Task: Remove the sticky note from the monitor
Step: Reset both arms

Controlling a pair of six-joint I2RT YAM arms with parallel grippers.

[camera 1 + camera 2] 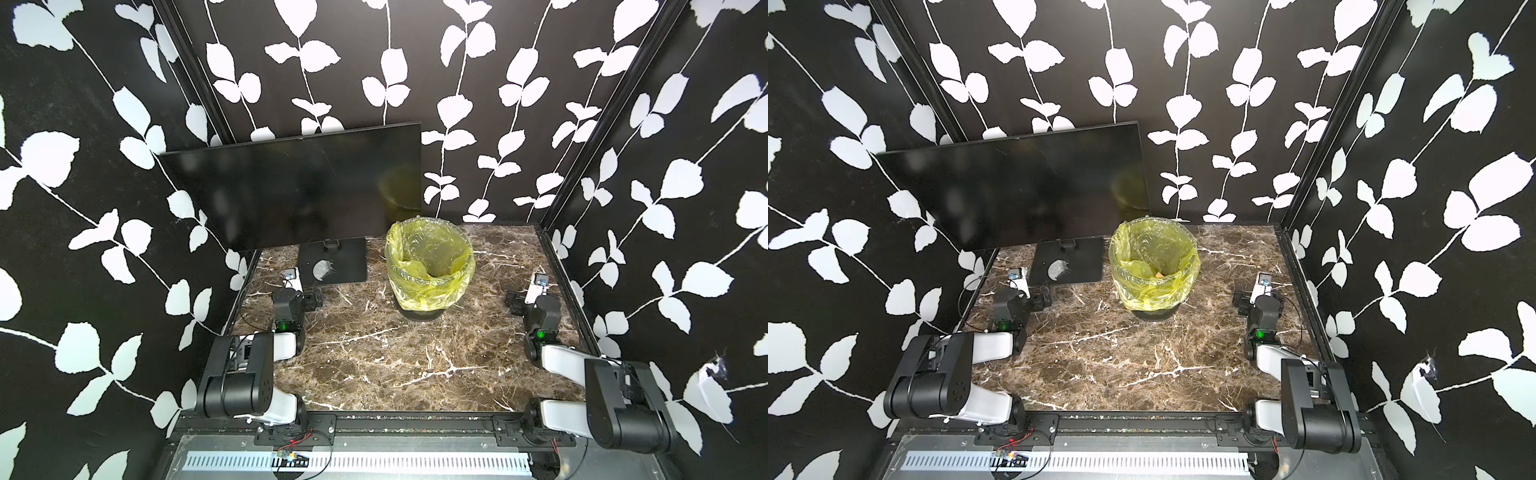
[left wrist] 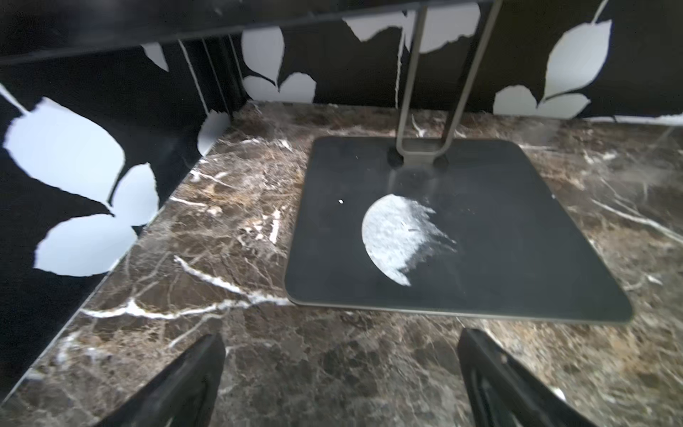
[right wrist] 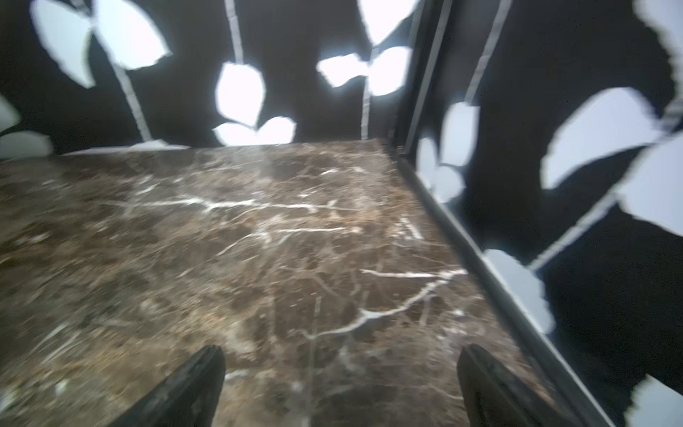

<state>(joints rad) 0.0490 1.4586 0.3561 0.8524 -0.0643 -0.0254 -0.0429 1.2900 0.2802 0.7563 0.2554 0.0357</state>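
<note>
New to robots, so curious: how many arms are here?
2. The left arm sits by the monitor's base plate; the right arm by the opposite wall. None seems hidden.

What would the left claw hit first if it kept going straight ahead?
Probably the monitor's base plate, lying just ahead of the open left claw. If the claw tilts downward, it might touch the marble table first; depth is hard to judge.
</note>
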